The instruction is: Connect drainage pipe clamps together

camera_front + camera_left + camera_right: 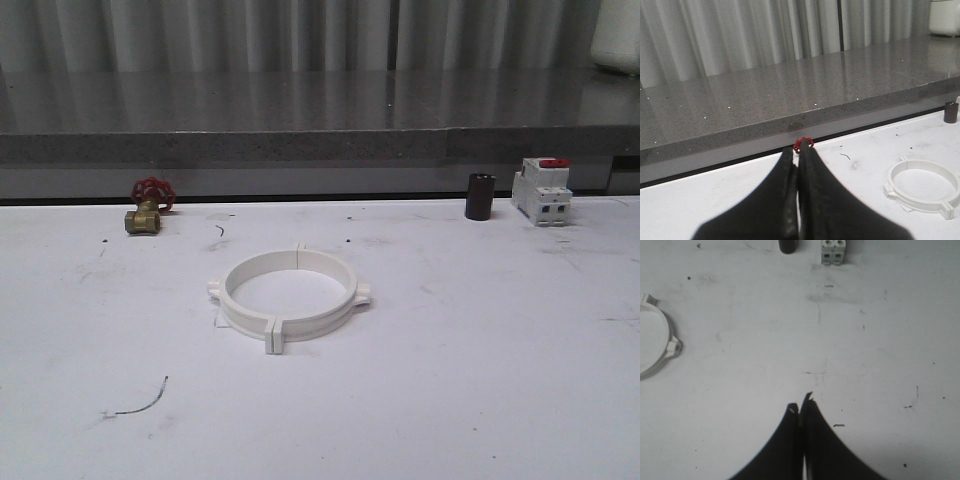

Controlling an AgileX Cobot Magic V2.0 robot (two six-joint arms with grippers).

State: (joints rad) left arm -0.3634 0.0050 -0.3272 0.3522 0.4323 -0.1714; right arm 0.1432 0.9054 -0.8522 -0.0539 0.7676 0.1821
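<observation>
Two drainage pipe clamps (290, 297) joined as ring on tabletop (480, 380) | left gripper (798, 150) closed, empty | right gripper (800, 405) closed, empty

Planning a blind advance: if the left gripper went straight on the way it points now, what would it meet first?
Probably the grey curtain at the back, as the left gripper would pass level, high over the red-handled brass valve. Depth is unclear; the joined clamp ring lies well off that line.

On the white surface (480, 380), a brass valve with a red handwheel (147, 210) is seen at the far left, a dark cylinder (480, 196) and a white breaker with a red switch (542, 190) are set near each other at the far right, and a thin wire scrap (140, 402) lies toward the near left.
</observation>
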